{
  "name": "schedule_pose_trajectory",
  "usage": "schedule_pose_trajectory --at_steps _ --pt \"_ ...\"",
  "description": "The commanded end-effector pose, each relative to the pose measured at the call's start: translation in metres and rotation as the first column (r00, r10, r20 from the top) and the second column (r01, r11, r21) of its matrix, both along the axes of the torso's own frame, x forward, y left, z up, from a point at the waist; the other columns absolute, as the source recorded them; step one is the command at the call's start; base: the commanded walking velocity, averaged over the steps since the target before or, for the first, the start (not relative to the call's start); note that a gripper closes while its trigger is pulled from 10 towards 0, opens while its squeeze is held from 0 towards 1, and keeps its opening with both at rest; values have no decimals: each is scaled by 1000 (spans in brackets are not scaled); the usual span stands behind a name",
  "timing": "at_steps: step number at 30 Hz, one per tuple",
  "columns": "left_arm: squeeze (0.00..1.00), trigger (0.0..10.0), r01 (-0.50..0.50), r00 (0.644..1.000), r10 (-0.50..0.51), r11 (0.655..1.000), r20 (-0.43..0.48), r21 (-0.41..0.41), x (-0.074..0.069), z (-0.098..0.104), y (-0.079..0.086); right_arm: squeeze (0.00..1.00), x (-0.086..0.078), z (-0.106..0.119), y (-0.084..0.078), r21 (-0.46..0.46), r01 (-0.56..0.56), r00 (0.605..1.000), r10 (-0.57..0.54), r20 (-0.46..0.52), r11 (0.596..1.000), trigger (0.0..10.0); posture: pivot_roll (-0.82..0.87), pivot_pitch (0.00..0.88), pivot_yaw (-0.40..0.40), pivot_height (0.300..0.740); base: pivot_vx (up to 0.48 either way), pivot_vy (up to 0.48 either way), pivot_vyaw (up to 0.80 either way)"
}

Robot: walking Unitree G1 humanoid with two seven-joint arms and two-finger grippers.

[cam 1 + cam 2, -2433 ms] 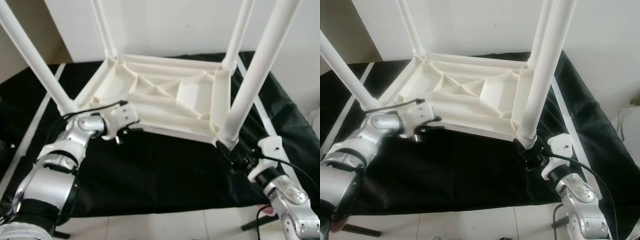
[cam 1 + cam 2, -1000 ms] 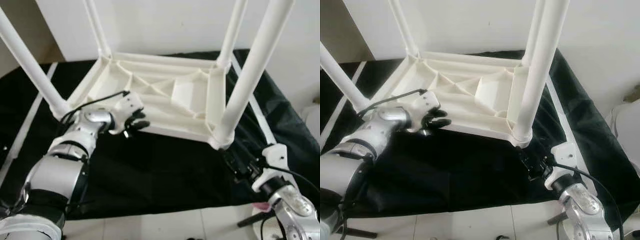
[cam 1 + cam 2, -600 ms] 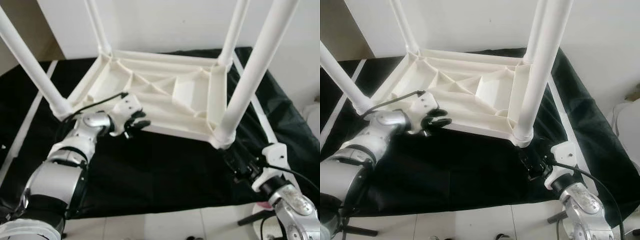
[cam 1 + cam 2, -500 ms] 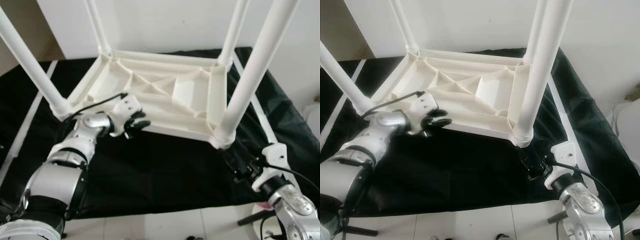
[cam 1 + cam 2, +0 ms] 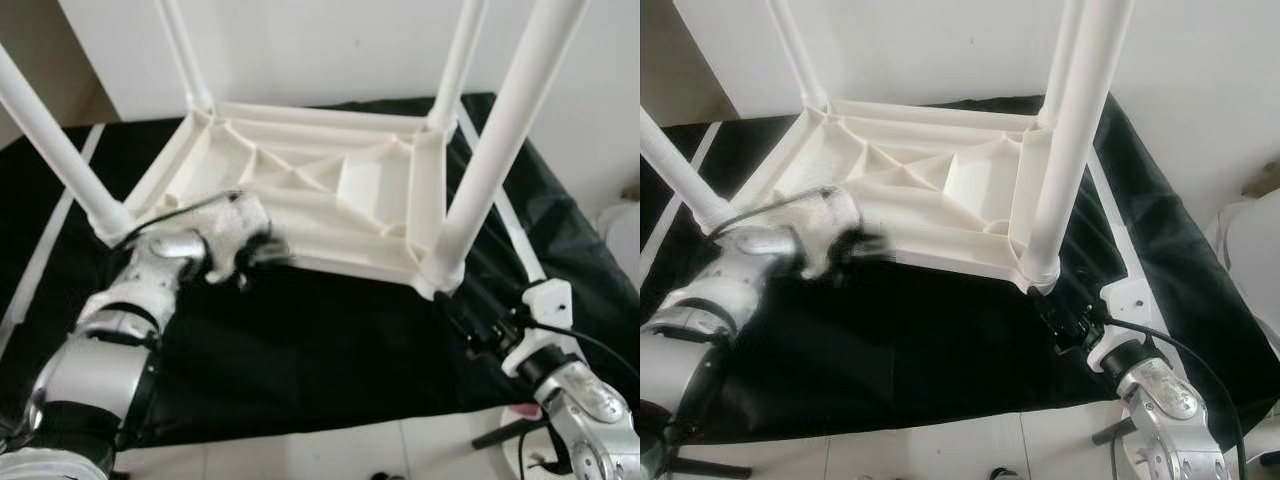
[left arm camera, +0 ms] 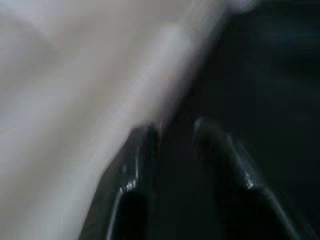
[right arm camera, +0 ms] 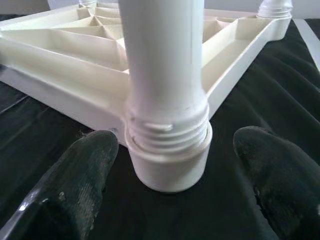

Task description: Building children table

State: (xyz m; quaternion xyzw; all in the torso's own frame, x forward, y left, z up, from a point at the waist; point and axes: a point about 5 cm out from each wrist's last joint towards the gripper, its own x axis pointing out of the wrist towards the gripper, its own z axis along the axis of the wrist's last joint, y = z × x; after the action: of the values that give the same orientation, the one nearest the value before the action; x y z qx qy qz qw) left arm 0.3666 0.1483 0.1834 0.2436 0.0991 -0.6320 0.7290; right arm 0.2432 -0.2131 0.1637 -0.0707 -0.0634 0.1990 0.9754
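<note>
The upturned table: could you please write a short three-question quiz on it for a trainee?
1. True or false: the table stands upright on its legs.
2. The right gripper is: A) shut on a leg; B) open, a finger on either side of the near right leg's base; C) lifted high above the table.
3. Which gripper is at the table's near edge, on the black cloth?

Key: 1 false, its legs point up; 2 B; 3 the left gripper.
</note>
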Motion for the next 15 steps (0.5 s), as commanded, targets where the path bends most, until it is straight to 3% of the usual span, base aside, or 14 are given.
schedule_pose_trajectory --at_steps 1,10,11,12,13,14,15 --pt "0 10000 86 994 -86 996 -66 -9 -7 -3 0 0 1 -1 -3 -13 7 1000 -7 0 1000 10000 -250 164 105 740 0 0 0" --pt "0 10000 144 987 -149 986 -53 -82 -9 12 -2 0 4 0 -3 -11 16 1000 -16 14 1000 10000 -248 157 109 740 0 0 0" --pt "0 10000 155 987 -159 982 -30 -110 -10 19 -4 0 5 1 -3 -10 19 1000 -18 18 1000 10000 -244 154 108 740 0 0 0" --pt "0 10000 109 994 -103 982 45 -153 -4 32 -7 0 6 1 -3 -6 22 1000 -22 22 1000 10000 -240 145 107 740 0 0 0" --pt "0 10000 109 994 -103 982 45 -153 -4 32 -7 0 6 1 -3 -6 22 1000 -22 22 1000 10000 -240 145 107 740 0 0 0" --pt "0 10000 50 992 -26 981 127 -188 2 43 -8 0 7 1 -3 -1 25 999 -25 26 1000 10000 -238 145 107 740 0 0 0" --pt "0 10000 50 992 -26 981 127 -188 2 43 -8 0 7 1 -3 -1 25 999 -25 26 1000 10000 -238 145 107 740 0 0 0"
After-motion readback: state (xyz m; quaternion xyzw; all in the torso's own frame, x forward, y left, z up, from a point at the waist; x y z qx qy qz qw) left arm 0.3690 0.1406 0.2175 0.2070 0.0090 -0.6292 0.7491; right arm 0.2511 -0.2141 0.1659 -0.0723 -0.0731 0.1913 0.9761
